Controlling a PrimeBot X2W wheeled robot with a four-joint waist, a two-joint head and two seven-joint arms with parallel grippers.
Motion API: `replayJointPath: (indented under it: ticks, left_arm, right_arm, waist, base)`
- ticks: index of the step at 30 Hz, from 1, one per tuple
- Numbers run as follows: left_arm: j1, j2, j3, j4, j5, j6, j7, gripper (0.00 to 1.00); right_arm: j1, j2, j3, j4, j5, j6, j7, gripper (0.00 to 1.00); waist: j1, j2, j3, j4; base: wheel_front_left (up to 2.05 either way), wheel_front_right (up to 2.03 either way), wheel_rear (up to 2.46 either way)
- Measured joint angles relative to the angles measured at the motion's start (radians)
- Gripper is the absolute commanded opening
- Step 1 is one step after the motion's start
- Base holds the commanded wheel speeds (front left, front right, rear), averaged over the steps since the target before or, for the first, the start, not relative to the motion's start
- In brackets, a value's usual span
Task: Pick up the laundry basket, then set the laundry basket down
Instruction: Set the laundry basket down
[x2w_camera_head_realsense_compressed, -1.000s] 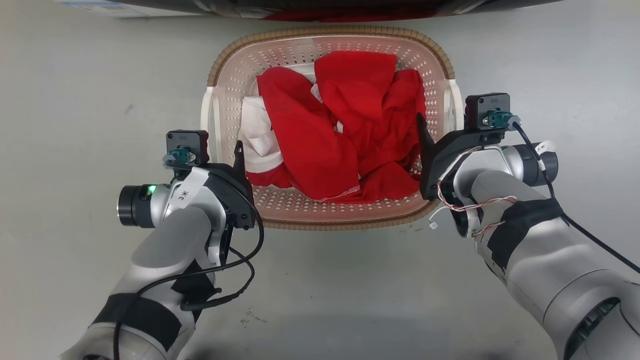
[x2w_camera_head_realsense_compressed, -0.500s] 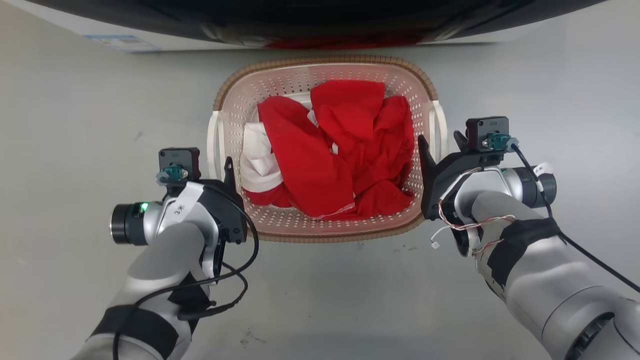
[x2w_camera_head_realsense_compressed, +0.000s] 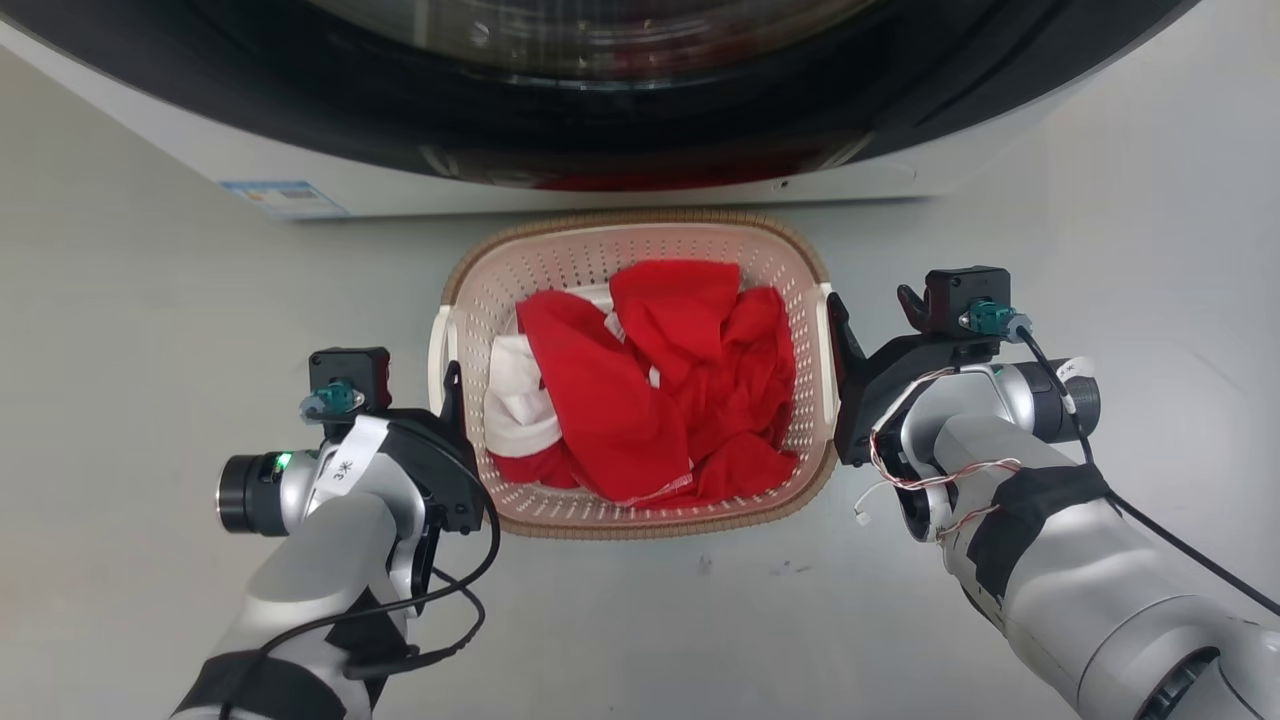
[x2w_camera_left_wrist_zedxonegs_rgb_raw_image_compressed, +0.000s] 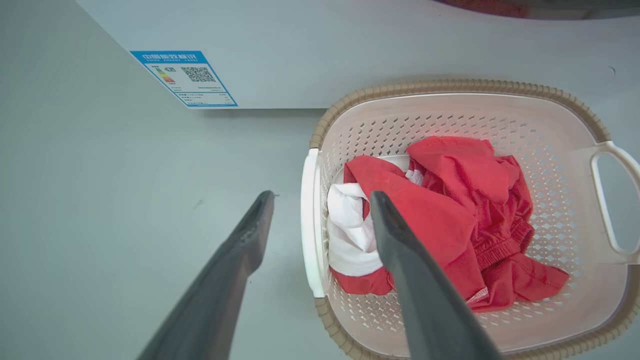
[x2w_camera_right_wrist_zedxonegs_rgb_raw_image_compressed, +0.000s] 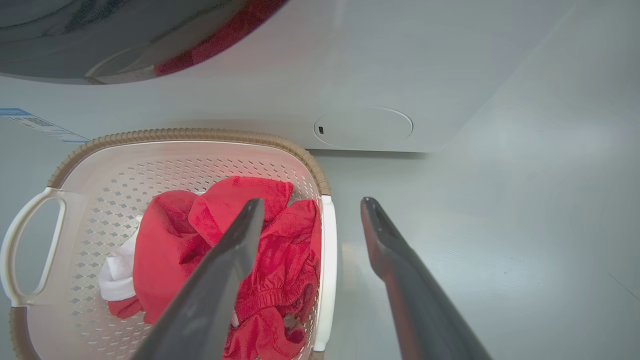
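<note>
Your left and right jaws stand spread, the laundry basket (x2w_camera_head_realsense_compressed: 650, 529) on the floor (x2w_camera_head_realsense_compressed: 150, 320) between them, a handle (x2w_camera_left_wrist_zedxonegs_rgb_raw_image_compressed: 311, 225) framed by each pair. Close now and an inner finger (x2w_camera_left_wrist_zedxonegs_rgb_raw_image_compressed: 415, 280) could snag the red clothes (x2w_camera_head_realsense_compressed: 650, 420) (loosely heaped), weakening your grip.

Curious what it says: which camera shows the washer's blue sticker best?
Left wrist view: the blue sticker is large, QR code visible. Head view shows it small; right wrist view, an edge sliver.

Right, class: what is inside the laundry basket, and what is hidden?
Inside the laundry basket lie crumpled red garments partly over a white cloth. They cover most of its bottom and anything beneath.
</note>
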Motion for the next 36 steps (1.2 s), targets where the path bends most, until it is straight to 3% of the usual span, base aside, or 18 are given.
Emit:
replayJointPath:
  ticks: [13, 24, 36]
  left_arm:
    - [0.106, 0.036, 0.030, -0.099, 0.027, -0.005, -0.006, 1.00]
    - [0.333, 0.082, 0.096, -0.270, 0.086, 0.028, -0.006, 1.00]
    - [0.618, 0.134, 0.196, -0.524, 0.182, 0.046, -0.006, 1.00]
  right_arm:
    - [0.102, -0.007, -0.036, -0.022, -0.010, 0.044, -0.026, 1.00]
    - [0.299, -0.044, -0.155, -0.178, -0.023, 0.043, -0.026, 1.00]
    - [0.584, -0.092, -0.295, -0.422, -0.127, 0.016, -0.026, 1.00]
  waist:
    - [0.0000, -0.0001, -0.186, -0.008]
    - [-0.0002, -0.0001, -0.350, -0.002]
    - [-0.0001, -0.0001, -0.528, 0.009]
  base:
    - [0.00, 0.00, 0.00]
    - [0.00, 0.00, 0.00]
    - [0.00, 0.00, 0.00]
